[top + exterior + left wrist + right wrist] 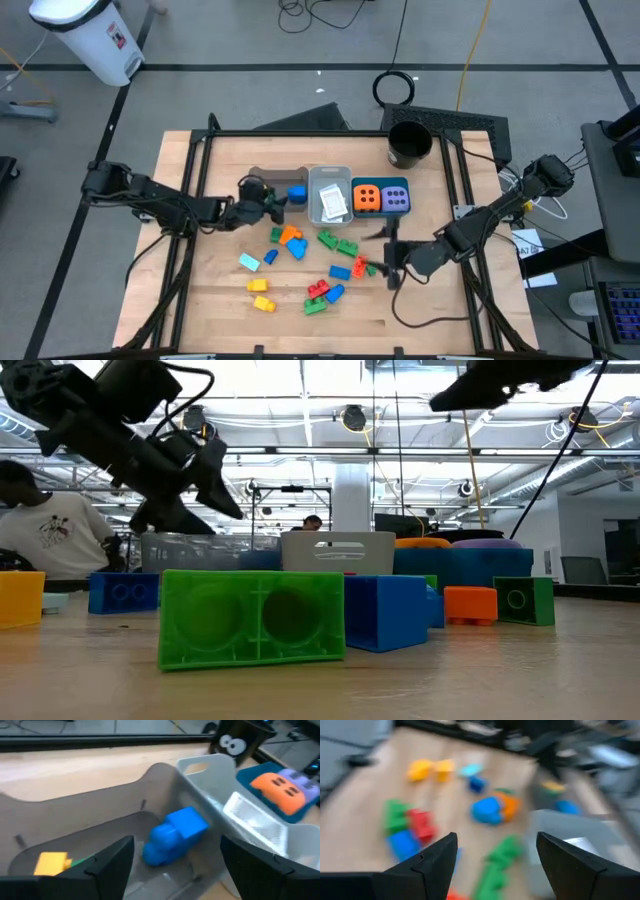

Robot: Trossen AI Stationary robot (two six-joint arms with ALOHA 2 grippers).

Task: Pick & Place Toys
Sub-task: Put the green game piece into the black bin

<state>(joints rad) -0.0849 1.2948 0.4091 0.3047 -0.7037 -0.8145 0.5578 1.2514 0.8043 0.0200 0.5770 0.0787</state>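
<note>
A chunky blue plastic brick (175,835) lies inside the grey rectangular bin (272,180), near the wall it shares with the clear bin (329,195); a small yellow brick (51,863) sits farther along the same grey floor. The left gripper (262,199) hangs over this grey bin with its two dark fingers spread wide and nothing between them. The clear bin beside it holds flat white cards (334,204), and the teal bin (381,196) next along carries the orange dotted cube (367,197) and the purple dotted cube (396,198).

The remaining loose bricks (red, green, blue, orange, yellow, teal) are scattered on the wooden table (220,300) in front of the bins. The right gripper (392,262) hovers by their right-hand edge, fingers apart and empty. A black round cup (408,144) stands behind the teal bin.
</note>
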